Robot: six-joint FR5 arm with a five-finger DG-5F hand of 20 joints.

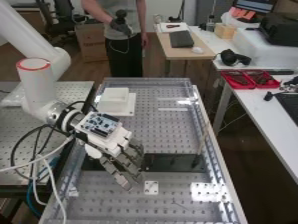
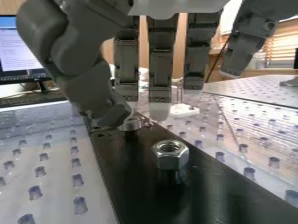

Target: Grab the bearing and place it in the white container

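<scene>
Hand [image 1: 122,161] by bearing [image 2: 132,125], shiny, round; partly hidden

PLACE: robotics lab | SIGNS: robot arm [image 1: 36,87], bench [image 1: 166,134] with rows of holes, bare circuit board [image 1: 100,125], loose cables [image 1: 48,172], desk [image 1: 265,119], monitor [image 2: 18,47], keyboard [image 2: 30,99]

The floor [image 1: 159,80] is brown. A cardboard box [image 1: 91,46] stands near a black chair [image 1: 62,14]. A wooden table [image 1: 188,49] is near a white desk [image 1: 271,117]. Bright light comes through window blinds [image 2: 282,39].
</scene>
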